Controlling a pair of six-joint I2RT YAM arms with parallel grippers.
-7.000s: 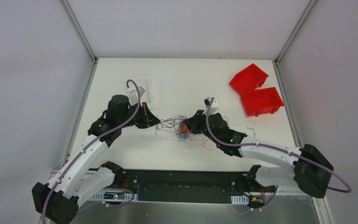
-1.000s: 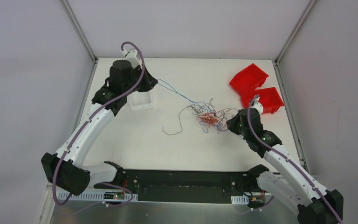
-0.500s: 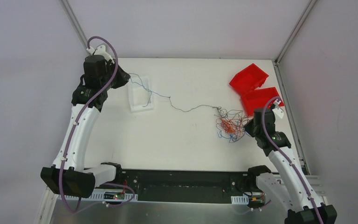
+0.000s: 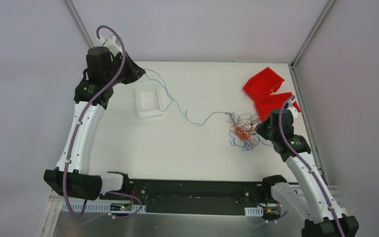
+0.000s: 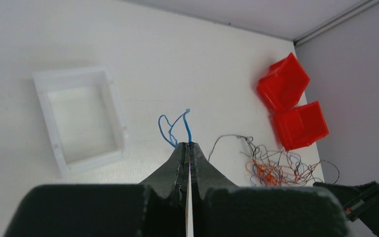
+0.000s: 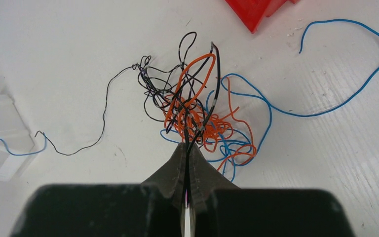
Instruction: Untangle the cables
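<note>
A tangle of thin orange, black and blue cables (image 4: 242,130) lies on the white table at the right; it also shows in the right wrist view (image 6: 197,108). My right gripper (image 4: 262,129) (image 6: 187,145) is shut on black strands at the bundle's near edge. My left gripper (image 4: 139,71) (image 5: 188,144) is raised at the far left, shut on a blue cable (image 5: 183,124). That blue strand (image 4: 170,98) trails across the table and joins a black strand (image 4: 212,114) running to the tangle.
A white tray (image 4: 148,99) sits at the back left under the drawn strand. Two red bins (image 4: 270,94) stand at the back right, close behind my right gripper. A loose blue cable (image 6: 345,98) lies right of the tangle.
My left gripper has moved up and back, and the drawn strand hangs slacker over the tray. The right gripper and the tangle have stayed at the right.
</note>
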